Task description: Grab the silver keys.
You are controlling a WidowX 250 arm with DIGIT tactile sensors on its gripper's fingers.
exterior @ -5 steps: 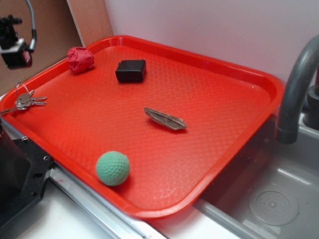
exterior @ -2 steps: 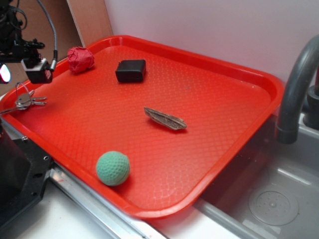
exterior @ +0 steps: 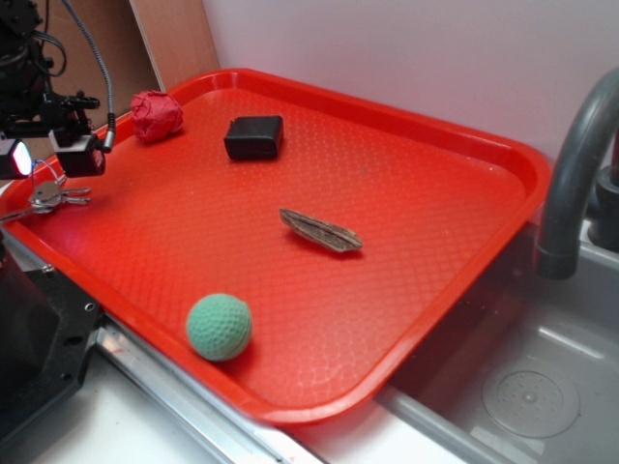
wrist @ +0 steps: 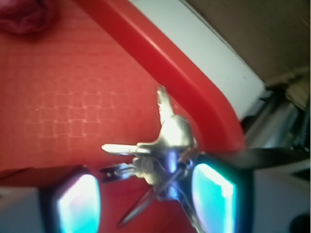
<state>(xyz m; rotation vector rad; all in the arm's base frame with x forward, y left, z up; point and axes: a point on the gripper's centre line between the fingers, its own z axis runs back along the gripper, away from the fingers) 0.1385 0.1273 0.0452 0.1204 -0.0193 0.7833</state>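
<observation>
**Gripper over the keys at the tray's left edge**

Exterior view: the tray [exterior: 416,203] is sitting beside a sink [exterior: 522,387]. The keys [exterior: 48,196] are lying at about 9 o'clock on the tray, right against its rim. The gripper [exterior: 46,155] is hanging just above them with its fingers spread. A red wad [exterior: 156,115] is resting at 11 o'clock, a black block [exterior: 254,136] near 12, a brown sliver [exterior: 320,231] around the centre, and a green ball [exterior: 219,327] at 6 o'clock.

Wrist view: the keys [wrist: 163,145] are fanning out on the red surface just inside the rim, lying between the two glowing pads [wrist: 77,204], which are standing apart on either side. Whether either pad is touching the metal cannot be told.
</observation>
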